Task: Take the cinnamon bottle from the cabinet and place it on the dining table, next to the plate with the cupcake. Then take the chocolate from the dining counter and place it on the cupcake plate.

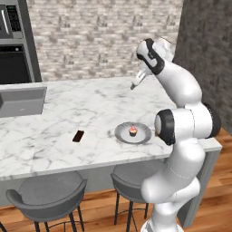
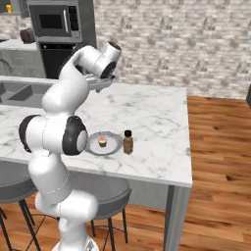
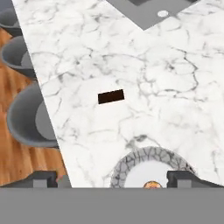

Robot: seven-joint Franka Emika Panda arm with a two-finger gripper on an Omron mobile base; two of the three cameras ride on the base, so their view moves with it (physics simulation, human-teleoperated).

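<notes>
— Right, what sits closest to you?

— Two grey stools (image 1: 50, 195) tucked under the near edge of the dining table (image 1: 54, 149). The white arm rises beside them, bends at a thick elbow level with the tabletop, then reaches up and over the marble.

— And on the marble?

— The plate (image 1: 133, 133) near the front edge, the cupcake (image 1: 132, 131) on it. From the right side, the cinnamon bottle (image 2: 128, 141) stands upright just beside the plate, towards the table's free end. The chocolate (image 1: 78, 135) lies flat towards the sink, apart from the plate, with bare marble between.

— The gripper (image 3: 112, 178)?

— High above the table, wrist tilted down, holding nothing. Its fingers (image 3: 43, 178) stand wide apart, the plate's rim showing between them.

— Further back?

— A sink (image 2: 24, 93) set into the top, then a brick wall (image 1: 104, 36) and a microwave (image 2: 54, 22) above an oven.
</notes>
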